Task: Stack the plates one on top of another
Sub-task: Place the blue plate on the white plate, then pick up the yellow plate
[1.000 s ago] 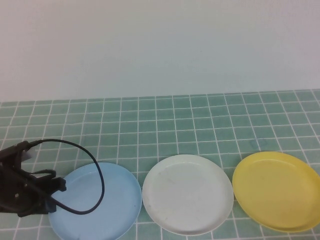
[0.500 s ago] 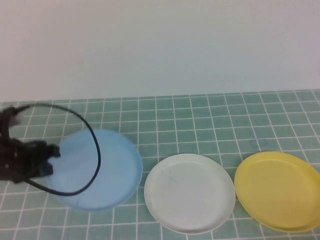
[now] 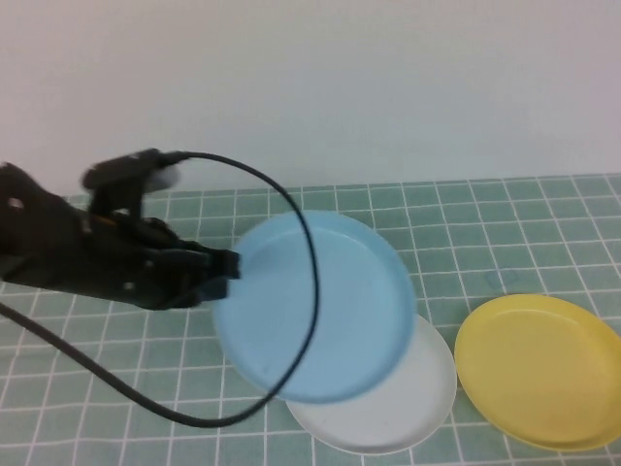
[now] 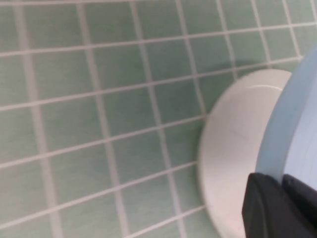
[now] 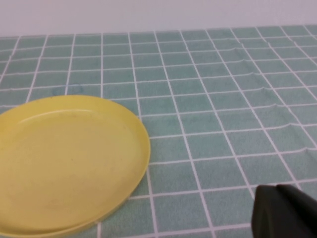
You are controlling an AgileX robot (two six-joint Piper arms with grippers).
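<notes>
My left gripper (image 3: 225, 268) is shut on the rim of the light blue plate (image 3: 315, 306) and holds it lifted and tilted above the table. The blue plate overlaps the white plate (image 3: 408, 408), which lies flat on the table beneath it. In the left wrist view the blue plate's rim (image 4: 292, 119) runs between the black fingers (image 4: 270, 208), with the white plate (image 4: 233, 148) below. To the right, the yellow plate (image 3: 539, 369) rests flat on its own. My right gripper (image 5: 287, 210) is shut and empty beside the yellow plate (image 5: 64, 163); the high view does not show it.
A green tiled cloth (image 3: 466, 233) covers the table up to a plain white wall (image 3: 310, 87). The left arm's black cable (image 3: 310, 252) loops across the blue plate and down to the table's front left.
My left gripper has lifted the blue plate off the table at the front left and carried it up and to the right, so it now hangs over the white plate.
</notes>
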